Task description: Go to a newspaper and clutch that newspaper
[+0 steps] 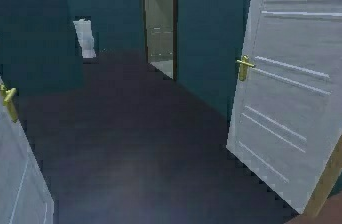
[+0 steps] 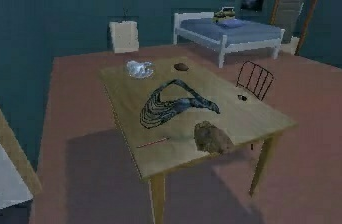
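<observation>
Close against the robot's front, two white doors, one at the forward view's left (image 1: 4,170) and one at its right (image 1: 289,90), frame a dark floor that runs on to a doorway (image 1: 161,35) in the teal wall. Out on the arm's side stands a wooden table (image 2: 249,125). A brown lump (image 2: 215,137) sits nearest, a dark looped thing (image 2: 174,105) lies mid-top, and a pale crumpled-looking thing (image 2: 139,68) sits near the far corner. I cannot tell whether any of these is the newspaper; the pale one is my best guess, so I would drive closer before reaching. Beyond the table are a chair (image 2: 255,78) and a bed (image 2: 229,35). I cannot tell the gripper's state from these views. A newspaper should be light, limp and easy to tear, and its loose sheets slide over one another. I judge the folded spine the place to grip, ideally where an edge lifts off or overhangs the surface.
</observation>
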Available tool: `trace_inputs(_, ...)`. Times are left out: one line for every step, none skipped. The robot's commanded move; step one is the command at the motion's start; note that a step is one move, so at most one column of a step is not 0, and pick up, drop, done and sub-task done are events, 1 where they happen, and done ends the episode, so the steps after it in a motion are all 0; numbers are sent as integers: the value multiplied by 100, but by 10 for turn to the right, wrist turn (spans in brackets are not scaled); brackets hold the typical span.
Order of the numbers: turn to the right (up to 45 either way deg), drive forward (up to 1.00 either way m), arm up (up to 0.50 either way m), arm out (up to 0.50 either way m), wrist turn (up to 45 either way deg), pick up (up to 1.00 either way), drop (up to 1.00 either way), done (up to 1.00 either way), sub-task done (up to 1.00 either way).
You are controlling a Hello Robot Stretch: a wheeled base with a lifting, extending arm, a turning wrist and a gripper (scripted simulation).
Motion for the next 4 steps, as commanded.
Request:
trace_inputs(-90, 0, 0, 0, 0, 0, 0, 0, 0)
trace_inputs(0, 100, 0, 0, 0, 0, 0, 0, 0)
trace_inputs(0, 100, 0, 0, 0, 0, 0, 0, 0)
trace_inputs(0, 100, 0, 0, 0, 0, 0, 0, 0)
